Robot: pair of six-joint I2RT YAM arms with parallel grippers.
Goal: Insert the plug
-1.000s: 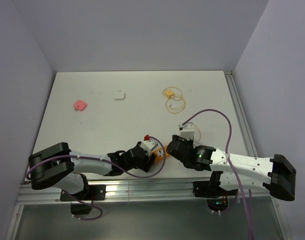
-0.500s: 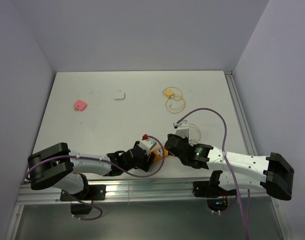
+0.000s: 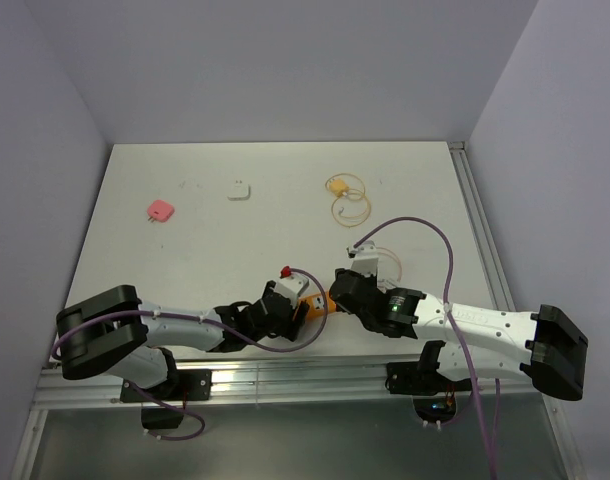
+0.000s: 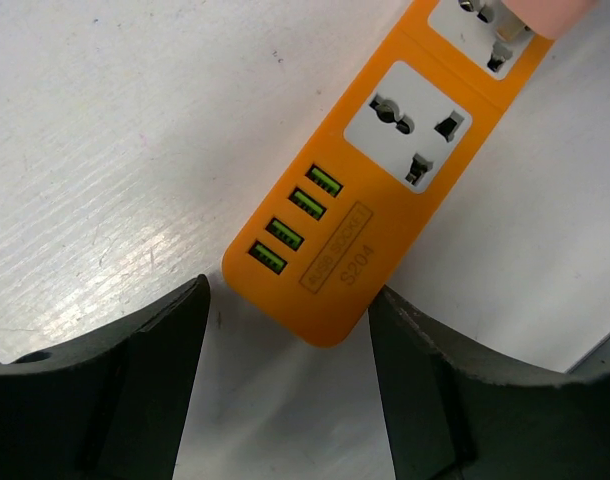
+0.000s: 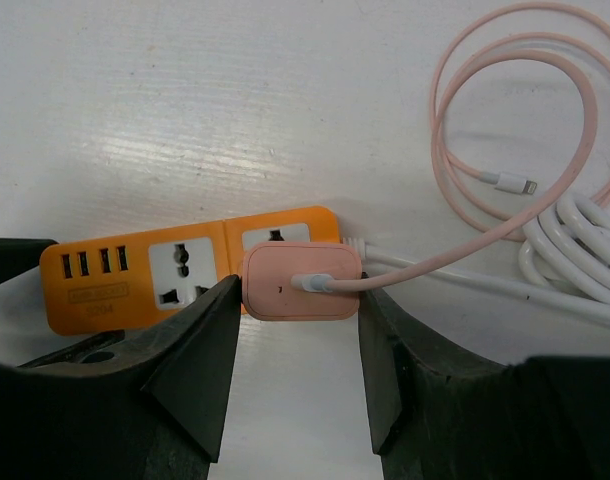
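plug: pink plug (image 5: 300, 283) sits over the end socket of the orange power strip (image 5: 135, 292), the socket on the cord side. Can't tell if the pins are fully home.
right pincer: the right gripper (image 5: 297, 292) is closed on the plug, one finger against each side of it.
left pincer: the left gripper (image 4: 287, 300) is parted and straddles the strip's USB end. A thin gap shows at one finger, so it has no hold on anything.
strip: lies flat near the table's (image 3: 235, 250) near edge, about centre, between the two grippers. The middle socket and the four USB ports are uncovered.
pink cable: (image 5: 405, 279) leaves the plug's face and loops off to the right. Its small white connector (image 5: 507, 182) lies loose on the table.
white cord: (image 5: 575, 250) is coiled just right of the strip.
far side: a pink block (image 3: 161, 210) lies far left, a white block (image 3: 239, 190) is right of it, and a yellow cable coil (image 3: 345, 195) is far centre. All are well apart from the strip.
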